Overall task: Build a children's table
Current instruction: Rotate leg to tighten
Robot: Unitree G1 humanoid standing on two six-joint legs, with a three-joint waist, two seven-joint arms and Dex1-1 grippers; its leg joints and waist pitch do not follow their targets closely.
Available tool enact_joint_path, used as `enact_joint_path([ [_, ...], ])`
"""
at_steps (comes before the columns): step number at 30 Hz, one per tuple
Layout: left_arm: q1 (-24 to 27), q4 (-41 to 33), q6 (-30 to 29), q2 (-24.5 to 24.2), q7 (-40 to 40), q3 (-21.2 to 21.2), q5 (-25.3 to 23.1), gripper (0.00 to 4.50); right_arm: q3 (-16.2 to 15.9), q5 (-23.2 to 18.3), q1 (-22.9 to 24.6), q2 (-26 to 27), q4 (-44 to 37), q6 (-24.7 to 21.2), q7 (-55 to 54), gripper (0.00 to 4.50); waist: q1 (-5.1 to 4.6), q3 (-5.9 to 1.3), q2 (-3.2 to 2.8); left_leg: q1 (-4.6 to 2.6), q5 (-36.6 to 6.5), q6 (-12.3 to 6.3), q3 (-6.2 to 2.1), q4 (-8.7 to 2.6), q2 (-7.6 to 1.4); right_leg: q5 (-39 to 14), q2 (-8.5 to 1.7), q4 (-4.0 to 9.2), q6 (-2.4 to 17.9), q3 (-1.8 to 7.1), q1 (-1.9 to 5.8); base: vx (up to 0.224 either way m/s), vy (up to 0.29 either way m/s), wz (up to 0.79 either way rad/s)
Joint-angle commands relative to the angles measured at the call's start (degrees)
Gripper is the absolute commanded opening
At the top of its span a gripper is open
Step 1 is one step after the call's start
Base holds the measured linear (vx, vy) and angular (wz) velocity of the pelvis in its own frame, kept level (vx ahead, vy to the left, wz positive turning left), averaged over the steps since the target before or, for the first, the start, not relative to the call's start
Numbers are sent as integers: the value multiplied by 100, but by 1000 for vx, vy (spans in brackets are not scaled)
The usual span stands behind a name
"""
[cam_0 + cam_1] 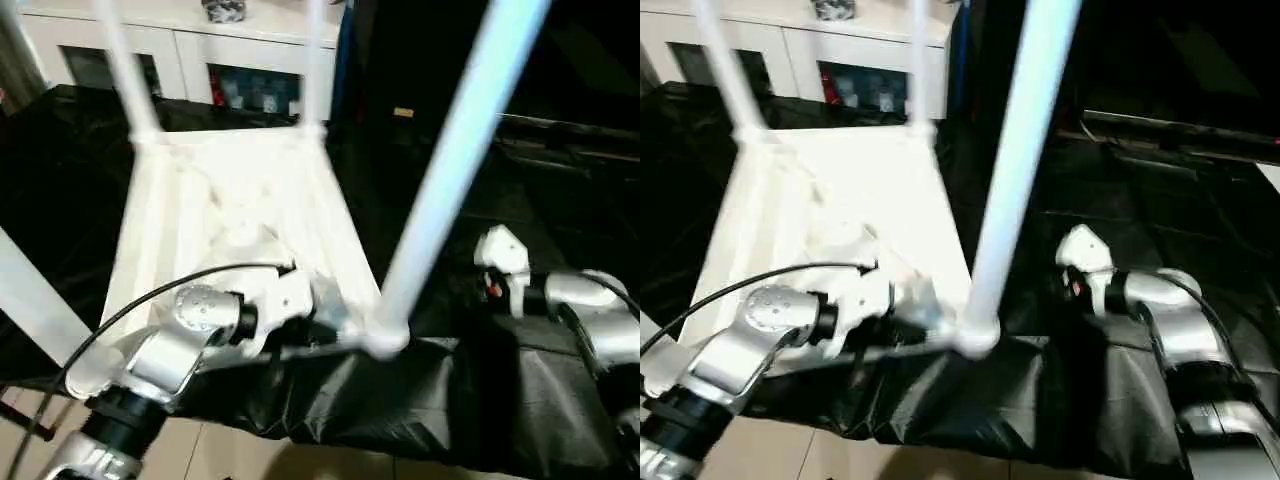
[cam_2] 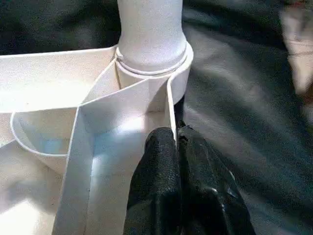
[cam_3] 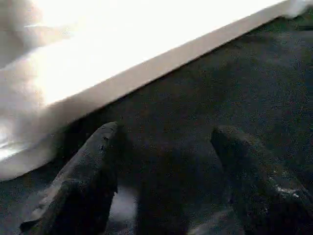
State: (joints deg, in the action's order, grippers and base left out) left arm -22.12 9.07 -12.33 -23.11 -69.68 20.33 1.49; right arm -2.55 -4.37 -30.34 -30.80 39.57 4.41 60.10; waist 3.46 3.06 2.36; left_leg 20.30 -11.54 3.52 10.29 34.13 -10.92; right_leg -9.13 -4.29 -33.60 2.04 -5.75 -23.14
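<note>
The children's table lies upside down on a black cloth, its white ribbed tabletop point(image 1: 230, 200) facing up. Several white tube legs stand in its corner sockets; the nearest leg point(image 1: 450, 160) rises from the near right socket point(image 1: 385, 340). My left gripper point(image 2: 176, 142) is shut on the thin side wall of the tabletop, right beside that socket point(image 2: 151, 63). My right gripper point(image 3: 166, 147) is open, low over the cloth to the right of the tabletop, with nothing between its fingers point(image 3: 95, 161). The tabletop's edge point(image 3: 122, 63) lies just ahead of it.
A white glass-doored cabinet point(image 1: 200, 50) stands behind the table. The black cloth point(image 1: 450, 400) hangs over the near edge of the work surface, above a tiled floor point(image 1: 250, 450). A black cable point(image 1: 150, 295) loops over my left forearm. Dark furniture fills the back right.
</note>
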Motion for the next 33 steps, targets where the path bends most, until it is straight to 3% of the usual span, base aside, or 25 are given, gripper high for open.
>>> enact_joint_path([
  [1,-101,-280,490,106,-295,157,241,0,172,113,-169,147,200,70,-609,315,-17,-383,-34,-74,-872,-389,-45,-364,-272,-1330,-411,343,1308,337,299,0,0,0],
  [7,-132,60,884,-76,-435,109,193,0,291,109,-247,580,267,119,-1371,315,-36,-378,-39,-50,-1039,-216,-57,-381,-260,-1505,-412,330,1142,349,311,0,0,0],
  [14,-60,245,1168,-427,-300,-134,91,0,323,136,-331,1044,422,87,-2171,315,-107,-373,-53,-42,-1174,-97,-67,-399,-248,-1623,-409,325,1109,356,307,0,0,0],
  [18,151,-52,784,-559,-411,-515,502,43,438,184,-360,1281,560,-111,-2856,315,-158,-365,-53,-40,-1192,4,-75,-408,-254,-1698,-420,308,1116,361,306,0,0,0],
  [22,491,-620,580,-679,-402,-879,989,73,672,-26,-285,1494,459,-260,-3297,315,-171,-358,-68,-44,-1187,2,-64,-416,-262,-1513,-404,284,1201,372,296,0,0,0],
  [26,993,-1477,368,-351,479,-1558,1571,102,711,-89,135,1718,-274,-504,-3646,315,-164,-347,-56,-46,-1215,-10,-48,-420,-272,-1542,-389,296,1117,376,289,0,0,0],
  [29,1242,-1685,297,-261,880,-1709,1466,132,543,50,358,1767,-542,-599,-3679,315,-169,-321,-40,-44,-1367,-31,-46,-424,-250,-1937,-375,349,928,372,272,0,0,0],
  [32,1631,-1937,-151,-382,1261,-1717,1120,132,260,307,575,1748,-722,-695,-3622,315,-202,-300,-28,-50,-1549,-3,-59,-430,-238,-2418,-365,397,715,365,240,0,0,0],
  [33,1758,-2006,-153,-500,1227,-1640,990,132,215,321,606,1744,-733,-767,-3596,315,-208,-303,12,-53,-1570,-8,-61,-431,-237,-2504,-365,411,675,363,237,0,0,0],
])
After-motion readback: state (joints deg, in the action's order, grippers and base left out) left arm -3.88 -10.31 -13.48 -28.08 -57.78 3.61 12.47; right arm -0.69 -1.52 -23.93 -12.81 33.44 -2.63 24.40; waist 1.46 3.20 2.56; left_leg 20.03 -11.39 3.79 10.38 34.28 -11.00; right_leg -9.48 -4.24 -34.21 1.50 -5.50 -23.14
